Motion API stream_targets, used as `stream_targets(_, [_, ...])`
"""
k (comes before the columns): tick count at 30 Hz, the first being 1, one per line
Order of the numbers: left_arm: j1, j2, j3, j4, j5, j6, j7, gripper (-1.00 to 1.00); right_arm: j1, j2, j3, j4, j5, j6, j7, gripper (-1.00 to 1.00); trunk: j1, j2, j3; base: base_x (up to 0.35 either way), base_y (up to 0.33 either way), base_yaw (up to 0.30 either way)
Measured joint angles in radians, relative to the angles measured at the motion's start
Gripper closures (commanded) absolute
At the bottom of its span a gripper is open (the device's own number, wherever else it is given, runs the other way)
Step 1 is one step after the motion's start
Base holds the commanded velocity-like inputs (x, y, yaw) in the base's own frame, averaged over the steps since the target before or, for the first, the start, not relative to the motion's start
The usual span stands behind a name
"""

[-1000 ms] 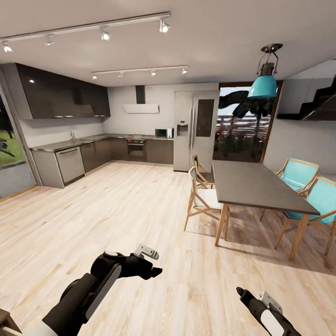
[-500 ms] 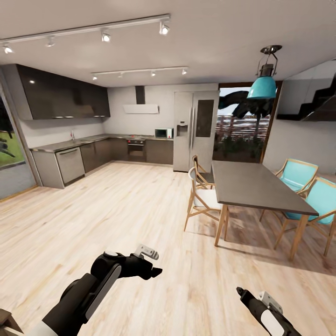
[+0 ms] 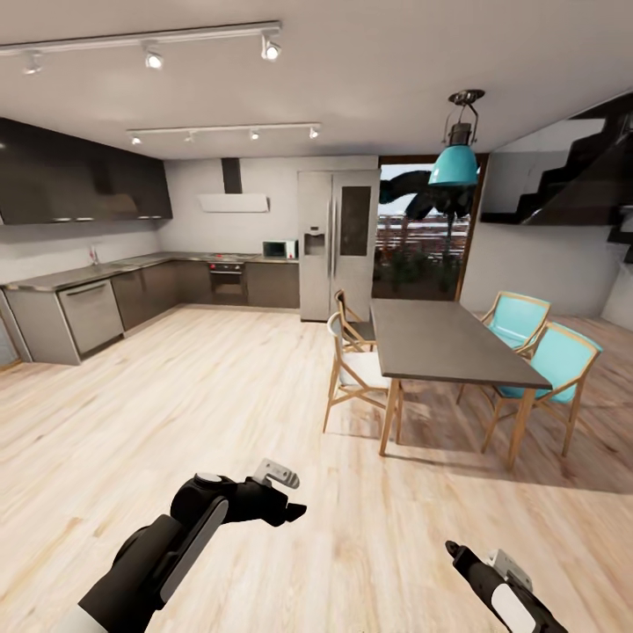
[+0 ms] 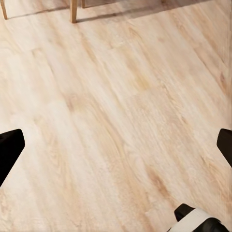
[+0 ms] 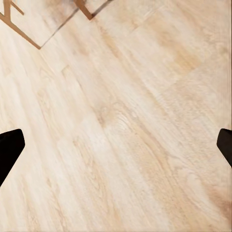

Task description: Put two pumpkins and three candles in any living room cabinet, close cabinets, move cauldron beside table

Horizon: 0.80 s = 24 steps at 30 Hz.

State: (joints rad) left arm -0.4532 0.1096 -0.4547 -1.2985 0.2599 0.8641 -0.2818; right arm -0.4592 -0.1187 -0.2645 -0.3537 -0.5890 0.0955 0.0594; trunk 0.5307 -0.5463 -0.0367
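A: Hands?
B: Both spread wide, nothing held. Left hand (image 4: 116, 145) in wrist view: dark fingertips (image 4: 10, 147) at either edge of the frame, bare pale wood plank floor (image 4: 116, 96) between. Right hand (image 5: 116, 145) same.
A: Head cam?
B: Left hand (image 3: 280, 497) over the floor, right hand (image 3: 459, 552) low, near the frame's lower edge. Open-plan room w/ long grey-topped wooden-legged dining counter (image 3: 440, 338), two turquoise chairs (image 3: 549, 365) beside it, teal pendant lamp (image 3: 454, 163) above, steel double-door fridge (image 3: 338, 243) at the back wall.
A: Wrist cams add anything?
B: Wooden leg ends (image 4: 73, 12) on the floor. No pumpkins or candles seen in any view.
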Motion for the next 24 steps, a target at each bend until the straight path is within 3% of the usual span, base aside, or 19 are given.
stream_targets(24, [0.0, 0.0, -0.008, 0.001, 0.0, -0.012, 0.0, -1.0, 0.0, 0.0, -0.002, 0.001, 0.0, -0.001, 0.003, -1.0, 0.0, 0.0, -0.015, -0.079, 0.0, -0.265])
